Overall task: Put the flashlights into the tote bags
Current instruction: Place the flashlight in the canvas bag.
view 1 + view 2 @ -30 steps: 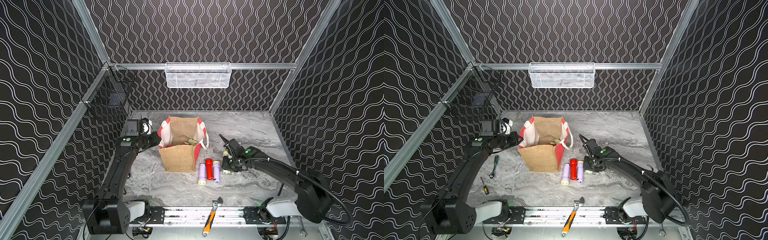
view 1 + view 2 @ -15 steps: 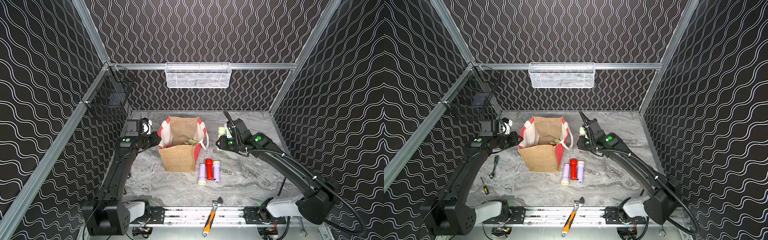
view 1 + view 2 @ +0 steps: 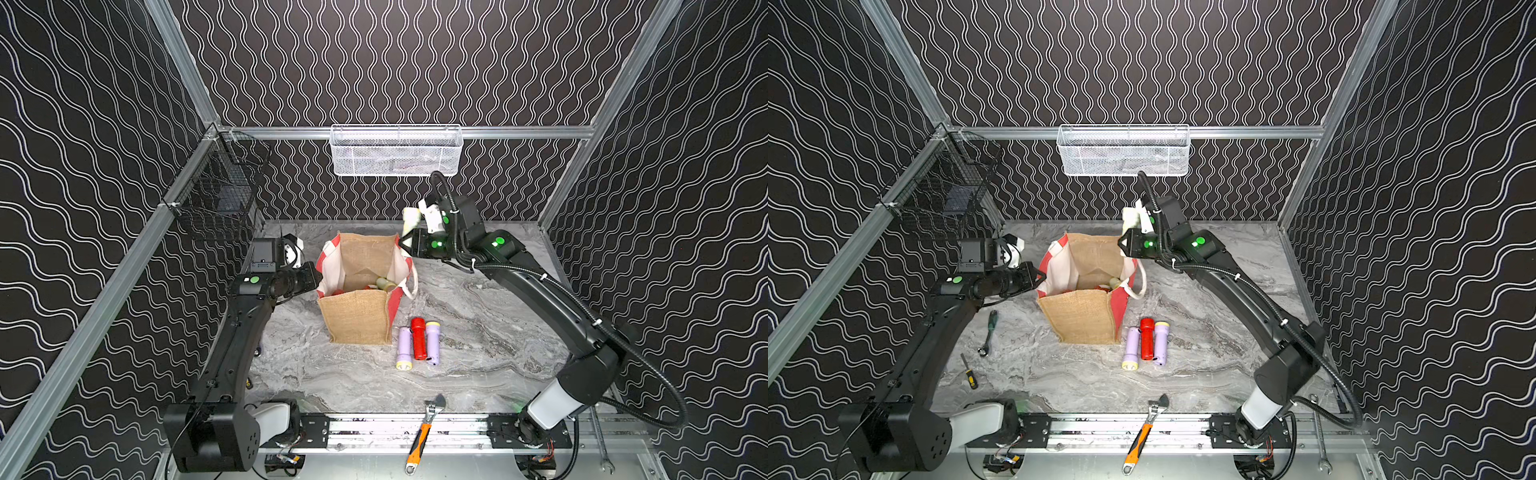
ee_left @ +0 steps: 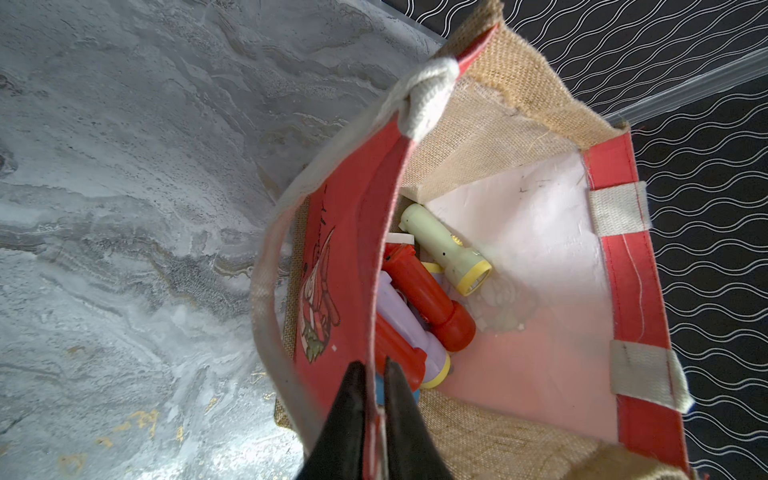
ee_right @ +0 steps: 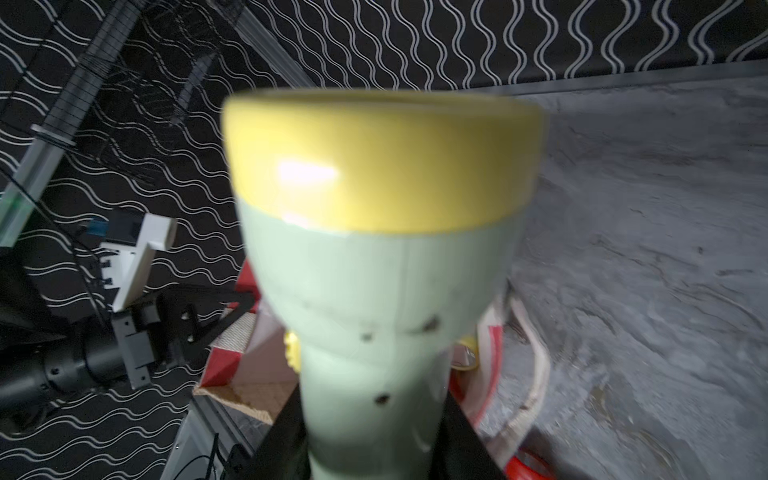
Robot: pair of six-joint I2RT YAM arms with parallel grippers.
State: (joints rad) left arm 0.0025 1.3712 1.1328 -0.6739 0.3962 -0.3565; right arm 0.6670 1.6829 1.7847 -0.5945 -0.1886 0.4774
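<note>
Your right pincer (image 5: pixel 372 403) grips a blurred pale-green, yellow-headed plastic flashlight (image 5: pixel 374 270) above the tan jute tote bag (image 3: pixel 357 316), whose red rim your left pincer (image 4: pixel 373 365) pinches; its printed script is unreadable.

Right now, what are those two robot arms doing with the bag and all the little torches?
They are filling the tote bag. The left end effector pinches the bag's red side at the rim. The right end effector grips a pale green flashlight with a yellow head, raised by the bag's far corner. Several flashlights already lie inside. Three more lie on the table beside the bag: a lilac flashlight, a red flashlight and a second lilac flashlight.
</note>
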